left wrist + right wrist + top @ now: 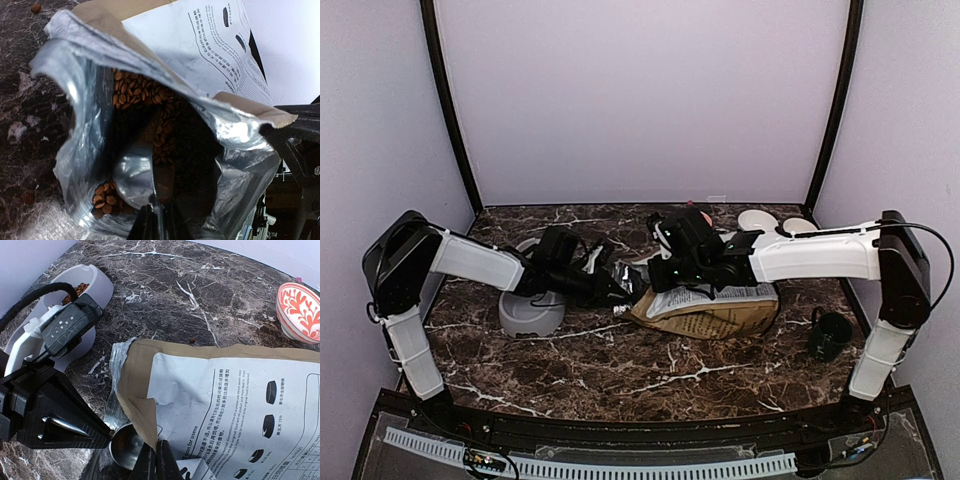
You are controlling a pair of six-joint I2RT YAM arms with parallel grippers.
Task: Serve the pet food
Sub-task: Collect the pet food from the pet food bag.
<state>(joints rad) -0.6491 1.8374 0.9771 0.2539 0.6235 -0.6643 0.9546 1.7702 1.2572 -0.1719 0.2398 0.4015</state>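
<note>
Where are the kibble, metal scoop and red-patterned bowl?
kibble (136,90), left wrist view, heap inside the bag (200,45).
metal scoop (132,175), left wrist view, its bowl.
red-patterned bowl (300,310), right wrist view, patterned side.

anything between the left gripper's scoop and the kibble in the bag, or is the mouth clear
Nothing visible stands between them. The mouth of the bag is open, the right gripper pinching its flap, and the scoop in the left gripper sits inside among the kibble.

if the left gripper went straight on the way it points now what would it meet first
Its round metal scoop leads, so the left gripper would likely drive into the reddish-brown kibble pellets heaped inside the open foil-lined paper bag; depth is unclear.
</note>
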